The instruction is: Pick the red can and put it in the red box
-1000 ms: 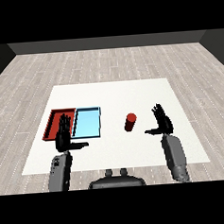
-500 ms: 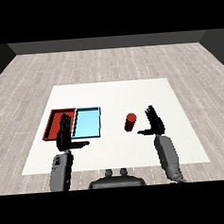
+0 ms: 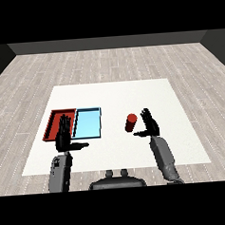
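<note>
Red can [image 3: 131, 122] upright | right robot hand [image 3: 150, 126] beside, seemingly apart

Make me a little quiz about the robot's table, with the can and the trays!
1. True or false: the can lies inside the red tray.
2. Which hand is nearest the can? A) left B) right
3. Fill in: the tray next to the red one is light ____.

Key
1. False; it stands on the table, right of the blue tray.
2. B; the right hand is open beside it, the left hand is over the red tray.
3. Blue.
</note>
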Tool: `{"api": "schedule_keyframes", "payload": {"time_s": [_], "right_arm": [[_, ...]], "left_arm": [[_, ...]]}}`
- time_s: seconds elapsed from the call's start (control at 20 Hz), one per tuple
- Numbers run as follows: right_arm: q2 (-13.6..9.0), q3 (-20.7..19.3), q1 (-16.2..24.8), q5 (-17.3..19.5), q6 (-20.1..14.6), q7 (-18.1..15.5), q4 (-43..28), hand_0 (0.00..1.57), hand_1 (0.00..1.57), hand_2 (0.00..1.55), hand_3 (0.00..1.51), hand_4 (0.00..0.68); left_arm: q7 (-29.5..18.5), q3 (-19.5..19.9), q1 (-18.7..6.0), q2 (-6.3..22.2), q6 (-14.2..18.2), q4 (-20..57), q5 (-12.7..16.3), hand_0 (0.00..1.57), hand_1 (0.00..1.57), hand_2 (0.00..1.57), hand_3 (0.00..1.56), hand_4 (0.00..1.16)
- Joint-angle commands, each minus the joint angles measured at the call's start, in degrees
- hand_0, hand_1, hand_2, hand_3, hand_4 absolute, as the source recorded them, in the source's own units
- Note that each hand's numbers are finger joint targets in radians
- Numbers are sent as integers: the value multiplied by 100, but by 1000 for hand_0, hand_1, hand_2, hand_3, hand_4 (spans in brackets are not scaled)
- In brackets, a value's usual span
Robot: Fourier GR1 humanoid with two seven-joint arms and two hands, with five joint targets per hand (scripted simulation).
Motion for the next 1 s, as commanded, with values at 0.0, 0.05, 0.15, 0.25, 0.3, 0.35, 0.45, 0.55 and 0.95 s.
{"api": "schedule_keyframes", "payload": {"time_s": [0.0,0.05,0.15,0.25,0.3,0.35,0.45,0.55,0.95], "right_arm": [[-217,-394,-855,-170,224,-482,1243,0,0,0,0,0],[177,15,-443,28,-95,-358,725,0,0,0,0,0],[214,368,-87,-57,-333,-377,483,0,0,0,0,0],[97,14,-678,-86,-182,-362,1058,0,0,0,0,0],[107,204,-64,-153,-6,-192,378,0,0,0,0,0],[218,231,-251,-138,-137,-308,638,0,0,0,0,0],[29,105,-455,-224,-195,88,412,0,0,0,0,0],[140,73,-836,-157,-159,-286,1187,0,0,0,0,0],[132,55,-951,-130,-436,-95,1317,0,0,0,0,0]], "left_arm": [[326,-76,-128,-88,149,-173,2,0,0,0,0,0],[376,-139,-205,-125,248,-228,-89,0,0,0,0,0],[-85,-104,100,-78,-23,-63,-28,0,0,0,0,0],[194,29,150,59,-144,-387,194,0,0,0,0,0],[255,-155,112,-116,81,-405,5,0,0,0,0,0],[138,101,0,123,-203,-151,194,0,0,0,0,0],[102,-225,275,-182,66,-403,-48,0,0,0,0,0],[-51,-93,136,-147,27,-153,22,0,0,0,0,0],[-269,97,444,71,-294,-143,176,0,0,0,0,0]]}}
